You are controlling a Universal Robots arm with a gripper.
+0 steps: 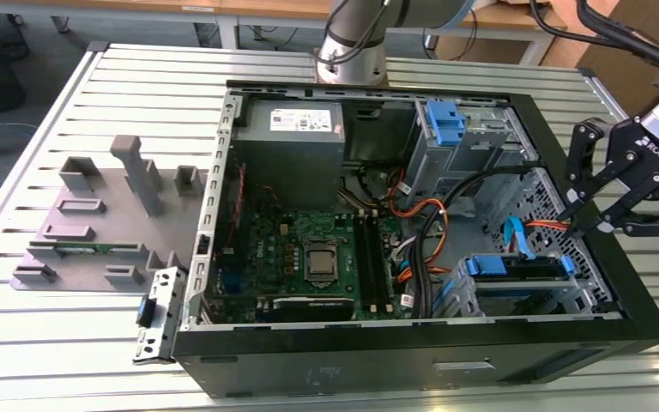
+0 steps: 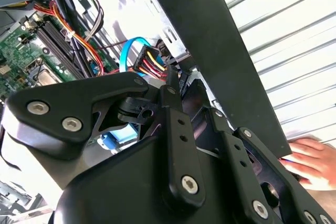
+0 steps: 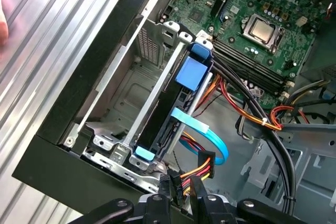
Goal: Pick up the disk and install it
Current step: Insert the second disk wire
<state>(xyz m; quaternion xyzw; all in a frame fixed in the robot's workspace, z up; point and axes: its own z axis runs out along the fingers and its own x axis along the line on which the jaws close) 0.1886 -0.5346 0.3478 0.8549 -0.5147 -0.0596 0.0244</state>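
Observation:
The disk (image 1: 513, 268) stands on edge in the drive cage at the front corner of the open computer case, on the exterior view's right. In the first wrist view the disk (image 3: 167, 121) shows a dark edge with blue rails, and a light-blue data cable (image 3: 207, 132) runs to it. My gripper (image 1: 583, 225) hangs over the case's side wall, just beside the cage. In both wrist views its fingers close on a black power plug (image 3: 197, 171) with yellow, red and black wires, held a little away from the disk's end. The same gripper (image 2: 185, 80) shows close up in the second wrist view.
The case holds a green motherboard (image 1: 306, 249), a grey power-supply box (image 1: 293, 129), a blue bracket (image 1: 446, 120) and loose orange and black cables (image 1: 421, 223). A grey fixture plate (image 1: 100, 215) lies on the slatted table at the exterior view's left. A person's hand (image 2: 310, 161) rests on the table beside the case.

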